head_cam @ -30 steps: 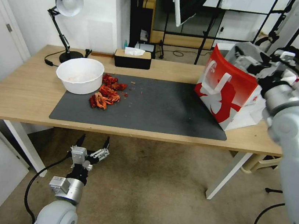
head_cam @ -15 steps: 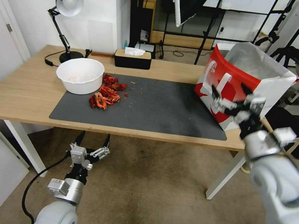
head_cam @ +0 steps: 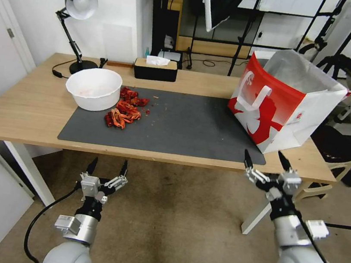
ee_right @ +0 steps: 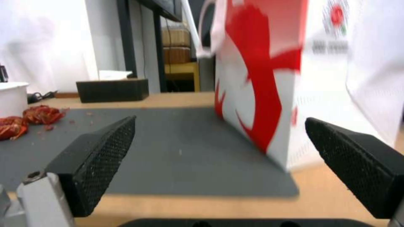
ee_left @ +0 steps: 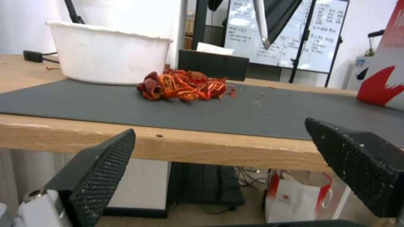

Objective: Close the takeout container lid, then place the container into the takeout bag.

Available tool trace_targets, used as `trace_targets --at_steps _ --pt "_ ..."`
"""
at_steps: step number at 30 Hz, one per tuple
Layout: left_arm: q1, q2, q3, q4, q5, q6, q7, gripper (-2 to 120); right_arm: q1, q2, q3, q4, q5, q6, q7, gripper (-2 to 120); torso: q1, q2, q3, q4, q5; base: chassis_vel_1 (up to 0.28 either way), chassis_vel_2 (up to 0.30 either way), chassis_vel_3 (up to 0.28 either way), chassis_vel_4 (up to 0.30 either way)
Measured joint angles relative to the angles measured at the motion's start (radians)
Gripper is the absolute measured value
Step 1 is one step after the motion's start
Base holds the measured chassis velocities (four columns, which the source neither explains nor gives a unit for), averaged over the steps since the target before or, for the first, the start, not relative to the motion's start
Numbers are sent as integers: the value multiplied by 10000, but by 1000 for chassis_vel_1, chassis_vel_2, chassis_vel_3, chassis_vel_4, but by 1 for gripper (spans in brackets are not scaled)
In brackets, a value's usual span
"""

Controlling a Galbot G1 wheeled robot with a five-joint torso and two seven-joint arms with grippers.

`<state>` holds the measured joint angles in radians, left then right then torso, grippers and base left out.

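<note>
Two grippers are held in front of the bench's (head_cam: 20, 122) front edge, both w/ jaws spread wide and nothing between them. Left gripper (head_cam: 107, 166) sits in front of the bench's left-centre, fingertips pointing level toward the wood; from its wrist cam the textured black pads (ee_left: 101, 170) frame the bench edge. Right gripper (head_cam: 267, 158) is just off the front right corner, fingertips level w/ the edge of the dark mat (head_cam: 176, 127), near the takeout bag (head_cam: 283, 107) but not touching it.

Takeout bag stands upright on the bench's right end, partly on the mat, mouth open, silvery lining showing, white loop handle hanging down the red front face. In the right wrist cam it rises just beyond the right gripper (ee_right: 219, 164), btwn the two pads. Can't see into the bag, so can't tell if the takeout container is inside.

On the mat's left: round white bowl (head_cam: 93, 87), and a heap of red shells (head_cam: 125, 107) touching its right side. Black tissue box (head_cam: 155, 68) at the back edge, desk lamp (head_cam: 77, 9) at back left corner.
</note>
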<state>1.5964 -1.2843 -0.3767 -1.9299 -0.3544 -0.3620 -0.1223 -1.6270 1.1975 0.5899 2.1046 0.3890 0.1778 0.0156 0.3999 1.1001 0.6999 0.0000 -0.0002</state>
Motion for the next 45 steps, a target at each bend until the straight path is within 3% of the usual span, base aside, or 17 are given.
trace_targets --at_steps 13,45 --pt "239 -6 -128 -90 -35 -141 211 100 -549 711 -228 -902 139 615 -261 100 0 0 2 1 1 0 0 0 0" --pt "285 3 -168 -111 -23 -151 209 100 -428 718 -289 -1057 122 700 -310 100 3 0 1 0 1 0 0 0 0"
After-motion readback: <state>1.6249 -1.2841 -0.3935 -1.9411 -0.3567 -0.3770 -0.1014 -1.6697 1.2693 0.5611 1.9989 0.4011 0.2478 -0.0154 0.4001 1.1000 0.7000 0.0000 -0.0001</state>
